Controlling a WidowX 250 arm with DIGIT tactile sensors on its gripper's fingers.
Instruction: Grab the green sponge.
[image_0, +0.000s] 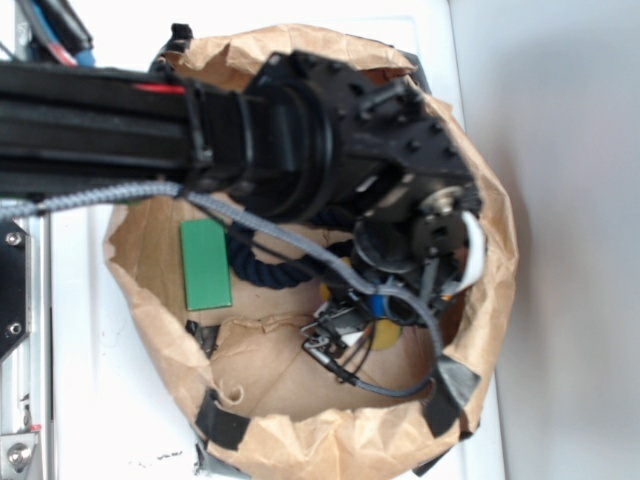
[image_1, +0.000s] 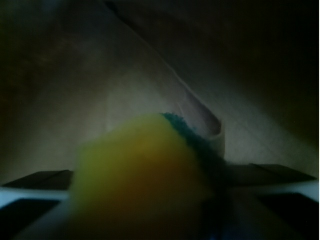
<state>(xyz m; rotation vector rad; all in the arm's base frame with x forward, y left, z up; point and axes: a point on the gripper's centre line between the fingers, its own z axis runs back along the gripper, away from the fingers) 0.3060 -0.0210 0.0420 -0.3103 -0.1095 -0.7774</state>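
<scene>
Green sponge (image_1: 145, 175) fills wrist view, close and blurred, yellow foam with dark green layer along right edge. Pincer (image_0: 375, 315) low inside paper bag (image_0: 300, 430), over yellow patch; jaw state cannot tell. Best confirm firm squeeze across foam, then lift straight, clear of bag wall. Farther in bag: dark rope (image_0: 265, 265), flat green block (image_0: 206, 264). White desk (image_0: 100, 400) beneath.

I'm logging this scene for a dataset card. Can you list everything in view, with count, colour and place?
Paper bag: one, brown, rolled open on the white surface, holding the rest.
Flat block: one, plain green, left side of bag floor.
Rope: one, dark navy, beside the block, running under the arm.
Green sponge: one, yellow foam with dark green edge, right in front of the wrist camera; mostly hidden under the arm in the exterior view.
Black tape patches: several, on the bag rim.
Arm: one, black, reaching in.
Pincer: one, black, low in the bag; jaw state unclear.
</scene>
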